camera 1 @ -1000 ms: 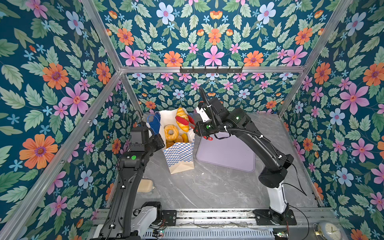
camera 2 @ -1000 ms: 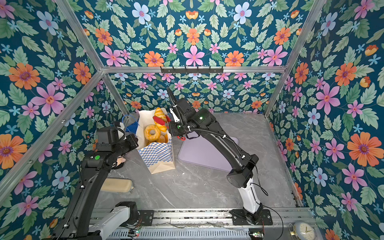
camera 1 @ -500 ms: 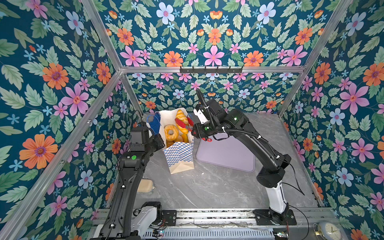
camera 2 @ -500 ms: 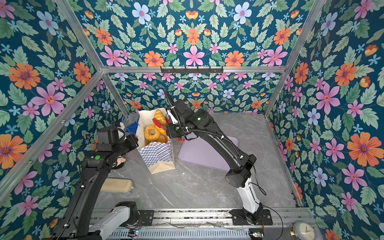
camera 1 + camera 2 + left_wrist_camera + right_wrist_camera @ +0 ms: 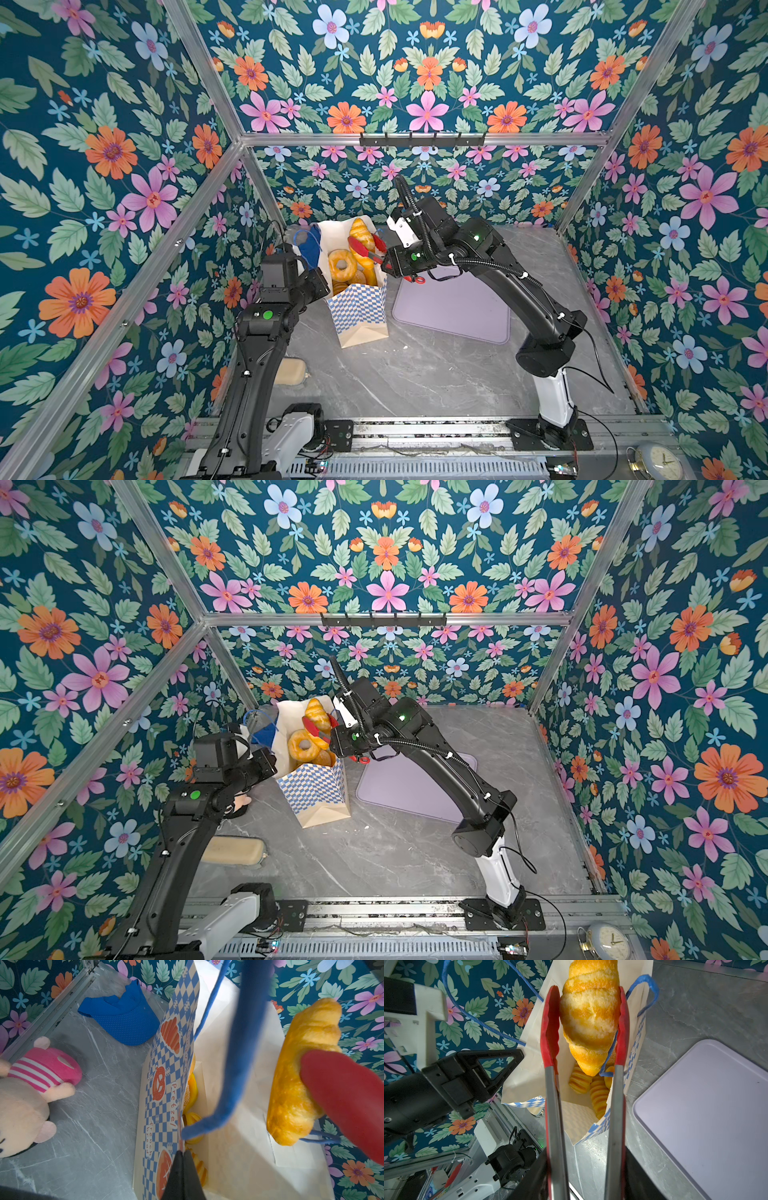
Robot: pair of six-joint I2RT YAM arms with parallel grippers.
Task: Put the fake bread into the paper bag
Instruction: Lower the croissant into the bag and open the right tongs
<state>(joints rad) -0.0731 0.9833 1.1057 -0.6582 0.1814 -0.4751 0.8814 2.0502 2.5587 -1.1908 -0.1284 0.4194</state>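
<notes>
The croissant (image 5: 589, 1018) looks light, soft, a bit glossy; best taken across its thick middle. It hangs tip-down in the mouth of the paper bag (image 5: 359, 309), between red tongs (image 5: 550, 1028) held by the right gripper (image 5: 387, 261), their tips just touching it. The left gripper (image 5: 182, 1159) is closed tight on the bag rim. Vs a sec ago: right wrist nearer the bag, croissant approx. same spot.

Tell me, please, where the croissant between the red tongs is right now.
In both top views the croissant stands left of centre in the mouth of the paper bag, between the tips of the red tongs and behind the ring doughnut.
</notes>
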